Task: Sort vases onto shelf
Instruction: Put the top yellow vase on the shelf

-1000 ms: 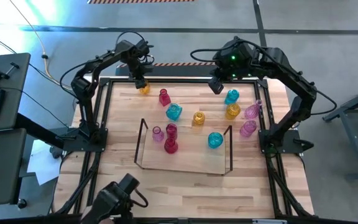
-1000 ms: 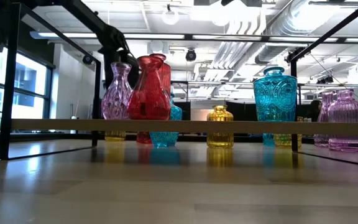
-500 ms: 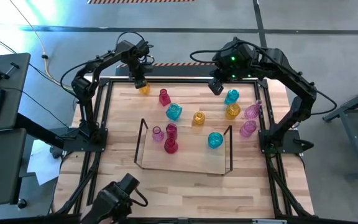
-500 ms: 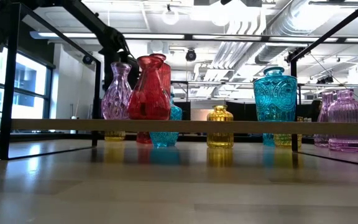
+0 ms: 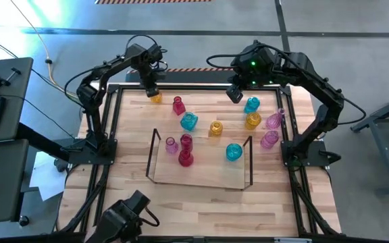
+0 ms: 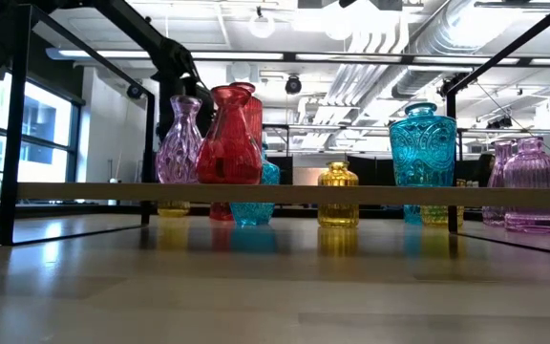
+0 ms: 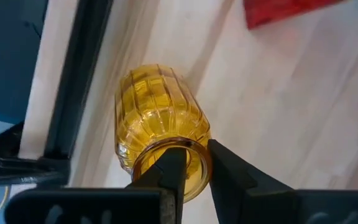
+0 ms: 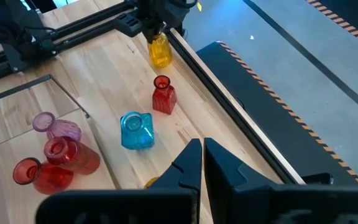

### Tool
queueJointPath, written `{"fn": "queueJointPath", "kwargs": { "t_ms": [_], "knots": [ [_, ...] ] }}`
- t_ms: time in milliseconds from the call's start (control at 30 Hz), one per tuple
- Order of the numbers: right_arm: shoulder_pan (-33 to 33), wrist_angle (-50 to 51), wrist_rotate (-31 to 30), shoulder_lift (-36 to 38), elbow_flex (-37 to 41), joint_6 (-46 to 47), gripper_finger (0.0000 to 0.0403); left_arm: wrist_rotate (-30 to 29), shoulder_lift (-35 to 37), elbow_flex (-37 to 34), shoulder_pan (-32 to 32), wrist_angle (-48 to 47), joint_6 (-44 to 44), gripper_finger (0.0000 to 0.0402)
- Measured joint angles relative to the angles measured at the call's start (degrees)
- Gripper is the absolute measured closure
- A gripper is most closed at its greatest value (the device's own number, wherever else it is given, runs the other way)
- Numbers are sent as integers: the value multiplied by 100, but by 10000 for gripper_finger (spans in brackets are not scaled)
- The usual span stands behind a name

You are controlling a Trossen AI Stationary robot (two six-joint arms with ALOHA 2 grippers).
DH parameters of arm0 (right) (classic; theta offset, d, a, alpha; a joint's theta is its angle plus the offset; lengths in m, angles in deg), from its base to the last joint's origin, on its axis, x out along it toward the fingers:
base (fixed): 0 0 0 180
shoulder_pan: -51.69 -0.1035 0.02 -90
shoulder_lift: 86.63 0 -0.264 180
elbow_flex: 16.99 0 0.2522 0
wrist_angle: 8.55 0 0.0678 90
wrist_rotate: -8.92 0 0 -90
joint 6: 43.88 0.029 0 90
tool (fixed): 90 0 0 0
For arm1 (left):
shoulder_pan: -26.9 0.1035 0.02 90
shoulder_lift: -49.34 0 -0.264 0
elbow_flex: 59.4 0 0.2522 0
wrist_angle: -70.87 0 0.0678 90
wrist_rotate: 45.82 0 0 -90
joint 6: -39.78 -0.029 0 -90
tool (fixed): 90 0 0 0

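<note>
Left gripper (image 7: 194, 163) pinches the yellow vase (image 7: 157, 127) by its rim for lifting to the shelf (image 5: 201, 181); right gripper (image 8: 202, 163) waits, closed.

You are looking at a wooden table (image 5: 201, 192) that is carrying the clear shelf (image 5: 201, 177) near its middle, with loose vases (image 5: 252, 121) standing directly on the boards behind and to the right of it. Four more vases are sitting on the shelf itself.
</note>
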Motion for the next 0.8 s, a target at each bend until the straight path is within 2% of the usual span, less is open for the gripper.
{"fn": "queueJointPath", "kwargs": {
  "t_ms": [200, 433, 567, 800],
  "knots": [
    [0, 0, 2, 0, 0, -33, 403, 4, 407, 9, -37, -44, 48, 373],
    [0, -2, 1, -1, 0, -142, 403, 10, 1203, 10, -193, -362, 199, 366],
    [1, -5, 0, -1, 0, -267, 403, 26, 1810, 15, -454, -436, 372, 368],
    [57, -54, 0, -2, 0, -438, 403, 136, 2649, 227, -1280, -397, 1013, 366]
  ]
}}
